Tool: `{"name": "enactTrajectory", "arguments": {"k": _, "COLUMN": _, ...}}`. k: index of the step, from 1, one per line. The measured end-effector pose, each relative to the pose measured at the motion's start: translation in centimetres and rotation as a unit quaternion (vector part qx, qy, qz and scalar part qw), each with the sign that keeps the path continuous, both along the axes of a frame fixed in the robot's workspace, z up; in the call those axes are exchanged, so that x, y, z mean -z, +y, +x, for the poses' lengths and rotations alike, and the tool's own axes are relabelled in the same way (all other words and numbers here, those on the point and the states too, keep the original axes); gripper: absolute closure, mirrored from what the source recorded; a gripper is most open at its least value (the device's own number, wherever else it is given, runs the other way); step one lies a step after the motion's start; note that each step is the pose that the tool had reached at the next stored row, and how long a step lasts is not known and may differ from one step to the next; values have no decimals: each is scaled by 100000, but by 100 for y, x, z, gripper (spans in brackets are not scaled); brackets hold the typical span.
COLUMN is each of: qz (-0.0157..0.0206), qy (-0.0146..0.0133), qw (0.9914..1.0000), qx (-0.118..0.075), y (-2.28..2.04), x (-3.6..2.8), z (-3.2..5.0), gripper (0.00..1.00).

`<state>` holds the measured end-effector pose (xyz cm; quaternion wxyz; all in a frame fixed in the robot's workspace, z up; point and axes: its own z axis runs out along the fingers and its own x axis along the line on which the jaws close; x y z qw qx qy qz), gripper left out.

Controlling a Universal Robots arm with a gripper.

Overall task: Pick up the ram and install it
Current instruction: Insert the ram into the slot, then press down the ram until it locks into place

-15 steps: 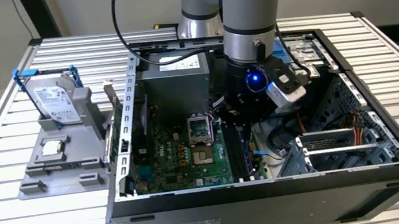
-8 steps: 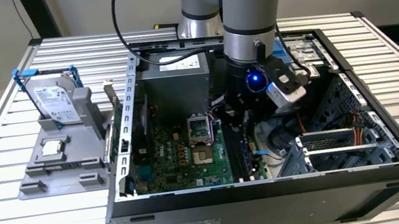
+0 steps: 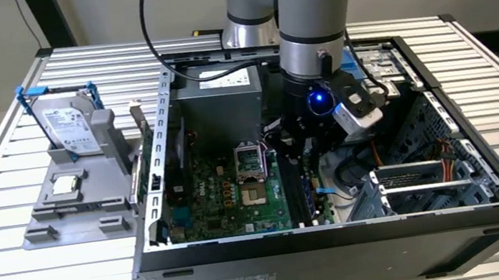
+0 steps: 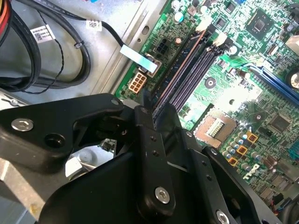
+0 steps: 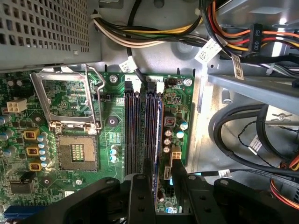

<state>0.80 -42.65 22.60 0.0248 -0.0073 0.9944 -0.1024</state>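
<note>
The ram (image 5: 159, 130) stands on edge, in line with the black slot nearest the motherboard's edge. In the second wrist view the ram (image 4: 180, 70) is a dark thin strip running away from the fingers. My gripper (image 5: 159, 179) straddles its near end, with a black finger (image 5: 140, 196) close on each side, and looks shut on it. In the exterior view the gripper (image 3: 293, 159) is low inside the open computer case (image 3: 339, 233), over the board. How deep the ram sits in the slot is hidden.
Other memory slots (image 5: 138, 130) lie beside the ram, then the CPU socket (image 5: 77, 149). Thick cables (image 5: 243, 135) and a drive cage (image 3: 429, 181) crowd the other side. Outside the case, a grey fixture (image 3: 75, 206) holds a hard drive (image 3: 68, 124).
</note>
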Motion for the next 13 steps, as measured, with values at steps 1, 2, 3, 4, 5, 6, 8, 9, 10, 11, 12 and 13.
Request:
{"name": "enactTrajectory", "arguments": {"k": 1, "qz": 6, "qy": 2, "qw": 100000, "qx": 2, "y": 0, "x": 0, "z": 0, "gripper": 0}}
{"name": "enactTrajectory", "arguments": {"k": 2, "qz": 27, "qy": 2, "qw": 100000, "qx": 2, "y": 0, "x": 0, "z": 0, "gripper": 0}}
{"name": "enactTrajectory", "arguments": {"k": 3, "qz": 308, "qy": 34, "qw": 100000, "qx": 0, "y": -1, "x": -1, "z": -1, "gripper": 0}}
{"name": "enactTrajectory", "arguments": {"k": 4, "qz": 952, "qy": 126, "qw": 99995, "qx": -4, "y": -1, "x": -1, "z": -2, "gripper": 0}}
{"name": "enactTrajectory", "arguments": {"k": 5, "qz": 1691, "qy": 250, "qw": 99985, "qx": -10, "y": 0, "x": 0, "z": -2, "gripper": 0}}
{"name": "enactTrajectory", "arguments": {"k": 6, "qz": 2329, "qy": 365, "qw": 99972, "qx": -16, "y": 0, "x": 0, "z": -5, "gripper": 0}}
{"name": "enactTrajectory", "arguments": {"k": 8, "qz": 2940, "qy": 485, "qw": 99956, "qx": -83, "y": 0, "x": 8, "z": -11, "gripper": 0}}
{"name": "enactTrajectory", "arguments": {"k": 9, "qz": 2940, "qy": 519, "qw": 99955, "qx": -162, "y": 1, "x": 19, "z": -13, "gripper": 0}}
{"name": "enactTrajectory", "arguments": {"k": 10, "qz": 2929, "qy": 570, "qw": 99955, "qx": -211, "y": 0, "x": 27, "z": -15, "gripper": 0}}
{"name": "enactTrajectory", "arguments": {"k": 11, "qz": 2930, "qy": 646, "qw": 99955, "qx": -245, "y": 0, "x": 35, "z": -16, "gripper": 0}}
{"name": "enactTrajectory", "arguments": {"k": 12, "qz": 2933, "qy": 739, "qw": 99954, "qx": -249, "y": 0, "x": 43, "z": -16, "gripper": 0}}
{"name": "enactTrajectory", "arguments": {"k": 13, "qz": 2934, "qy": 861, "qw": 99953, "qx": -262, "y": 0, "x": 51, "z": -16, "gripper": 0}}
